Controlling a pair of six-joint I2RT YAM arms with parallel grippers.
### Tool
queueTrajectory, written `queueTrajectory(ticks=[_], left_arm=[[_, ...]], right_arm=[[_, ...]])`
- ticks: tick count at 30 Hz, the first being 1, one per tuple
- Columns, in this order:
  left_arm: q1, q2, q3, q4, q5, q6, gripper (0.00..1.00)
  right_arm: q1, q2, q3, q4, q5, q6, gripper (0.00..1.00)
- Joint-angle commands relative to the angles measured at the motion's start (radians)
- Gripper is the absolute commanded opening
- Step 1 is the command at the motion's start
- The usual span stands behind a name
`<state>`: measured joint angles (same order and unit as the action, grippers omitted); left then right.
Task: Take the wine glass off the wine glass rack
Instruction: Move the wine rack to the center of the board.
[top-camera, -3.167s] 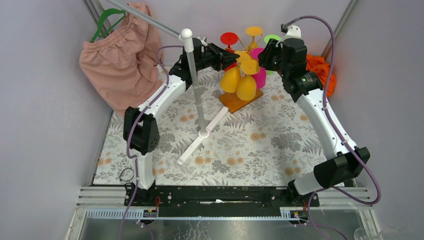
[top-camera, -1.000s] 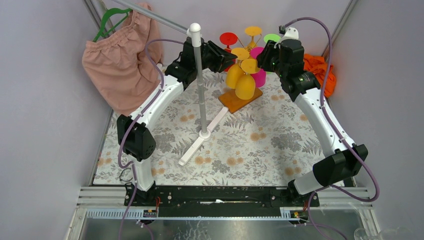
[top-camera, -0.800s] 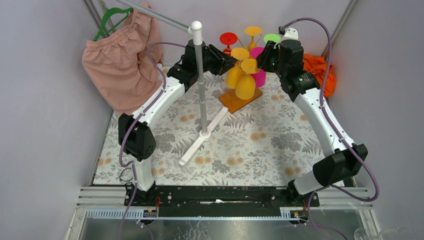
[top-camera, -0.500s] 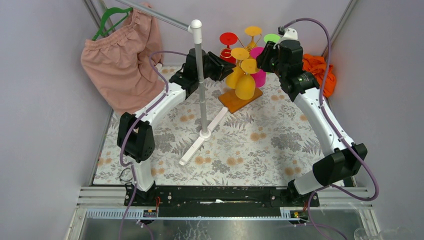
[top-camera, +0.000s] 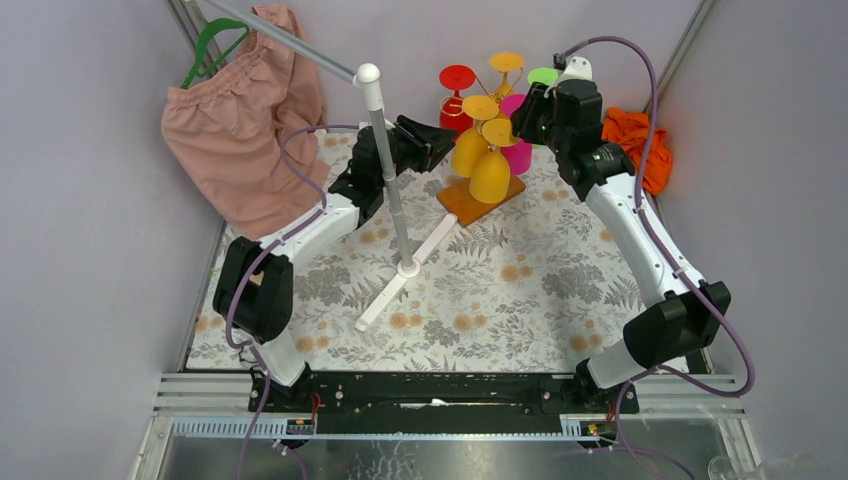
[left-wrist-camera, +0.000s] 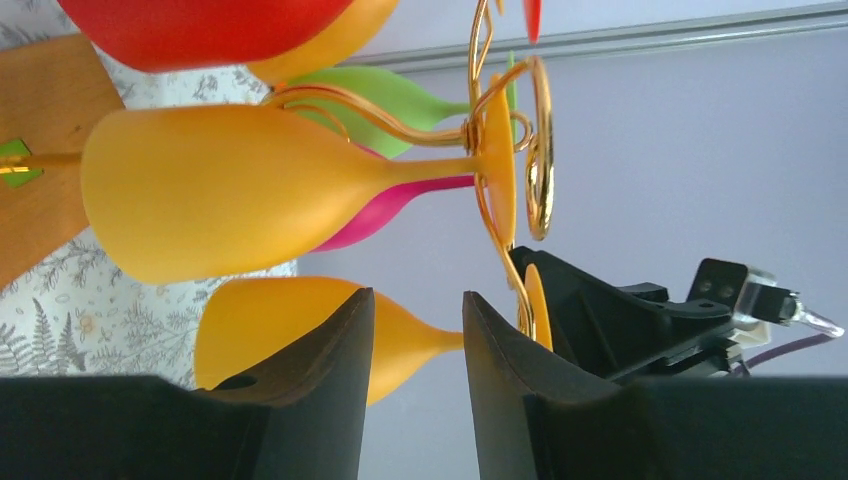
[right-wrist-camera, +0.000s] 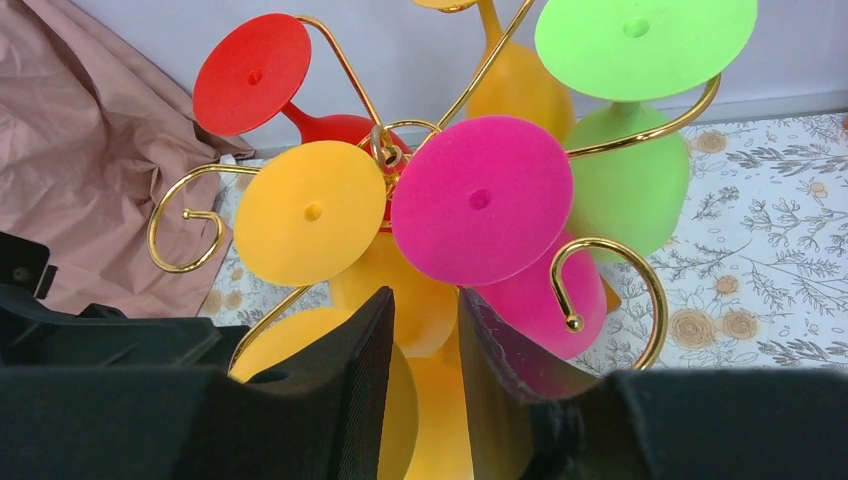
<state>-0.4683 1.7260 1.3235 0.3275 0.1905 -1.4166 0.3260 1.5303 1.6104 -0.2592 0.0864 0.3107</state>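
The left arm and the right arm stood bent inward toward the thin gold wire wine glass rack on its flat orange-brown wooden base. The left gripper hung just left of the rack, its black fingers parted. The right gripper sat just right of the rack's top, its fingers narrowly apart, clamping nothing.

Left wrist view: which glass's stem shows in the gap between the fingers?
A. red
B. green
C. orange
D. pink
C: the stem of the lower orange glass crosses the gap between the fingers of the left gripper, which stand apart.
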Motion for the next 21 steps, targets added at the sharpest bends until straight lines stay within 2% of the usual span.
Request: queueTrajectory(ticks=[1, 3, 7, 21], left_arm=[[0.069, -0.027, -0.070, 0.173, 0.006, -0.041, 0.45], [0.101, -0.029, -0.086, 0.212, 0.031, -0.058, 0.45], [0.136, -0.026, -0.046, 0.181, 0.053, -0.038, 0.46], [0.129, 0.184, 0.130, 0.337, 0.225, -0.178, 0.49]], right_arm=[[-0.004, 0.014, 0.003, 0.029, 0.000, -0.004, 0.37], [-0.003, 0.017, 0.003, 0.030, 0.001, -0.003, 0.37], [-0.004, 0.033, 0.014, 0.025, -0.001, -0.002, 0.38], [-0.004, 0.064, 0.049, 0.003, 0.037, -0.019, 0.38]])
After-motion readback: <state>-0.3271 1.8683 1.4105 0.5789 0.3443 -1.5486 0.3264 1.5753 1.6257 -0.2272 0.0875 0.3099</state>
